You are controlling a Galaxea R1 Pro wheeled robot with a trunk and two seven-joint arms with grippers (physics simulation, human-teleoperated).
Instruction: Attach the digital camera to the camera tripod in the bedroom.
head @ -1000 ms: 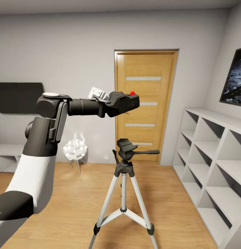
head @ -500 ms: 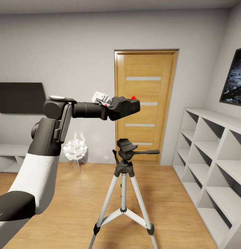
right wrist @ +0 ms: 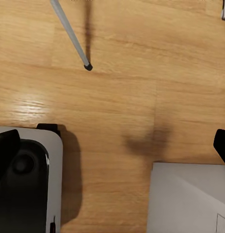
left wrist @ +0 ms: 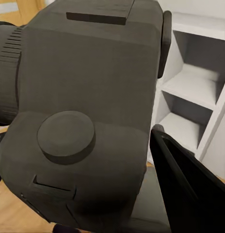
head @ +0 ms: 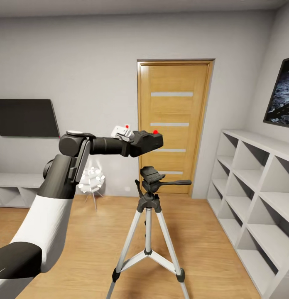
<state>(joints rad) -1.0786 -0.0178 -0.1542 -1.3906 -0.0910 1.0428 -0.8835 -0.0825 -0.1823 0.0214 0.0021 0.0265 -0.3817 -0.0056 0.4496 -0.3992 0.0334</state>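
Digital camera (head: 146, 142) clamped in left gripper (head: 149, 143) jaws above camera tripod (head: 148, 198); right wrist: tripod leg, jaws' state unclear.

We see a plank floor (head: 90, 245) carrying the tripod (head: 148, 232) on three spread legs, a white lamp (head: 91, 182) near the wall, and grey shelving (head: 252, 199) along the right side.

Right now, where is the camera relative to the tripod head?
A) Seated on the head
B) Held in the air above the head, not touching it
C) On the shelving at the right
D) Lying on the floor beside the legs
B: in the head view the left tool holds the camera in the air, with door showing between it and the tripod head below.
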